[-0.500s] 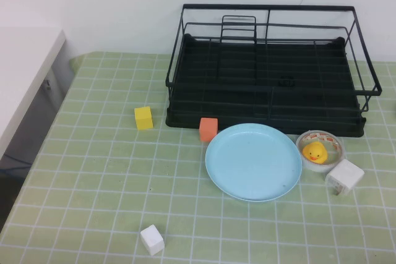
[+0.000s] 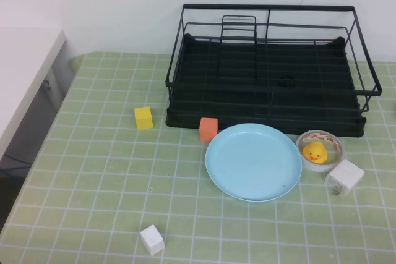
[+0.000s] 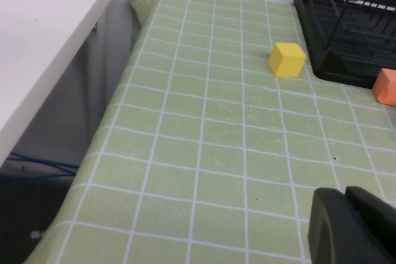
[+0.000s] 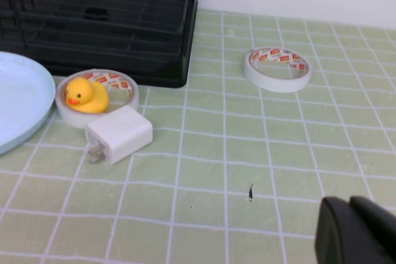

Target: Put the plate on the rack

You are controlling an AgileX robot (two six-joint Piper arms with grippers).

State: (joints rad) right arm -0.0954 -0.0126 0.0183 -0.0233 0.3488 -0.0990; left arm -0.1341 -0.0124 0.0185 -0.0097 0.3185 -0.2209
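Note:
The light-blue plate (image 2: 253, 161) lies flat on the green checked cloth, just in front of the black wire rack (image 2: 272, 69). Its edge also shows in the right wrist view (image 4: 18, 106). The rack stands at the back with nothing in it; parts of it show in the left wrist view (image 3: 346, 29) and the right wrist view (image 4: 99, 17). Neither arm shows in the high view. My left gripper (image 3: 348, 227) is shut and empty above the cloth on the left. My right gripper (image 4: 352, 230) is shut and empty above the cloth on the right.
A yellow cube (image 2: 143, 117), an orange cube (image 2: 208, 128) and a white cube (image 2: 151, 240) lie on the cloth. A tape ring holding a yellow duck (image 2: 315, 151) and a white charger (image 2: 344, 176) sit right of the plate. Another tape ring (image 4: 276, 68) lies further right.

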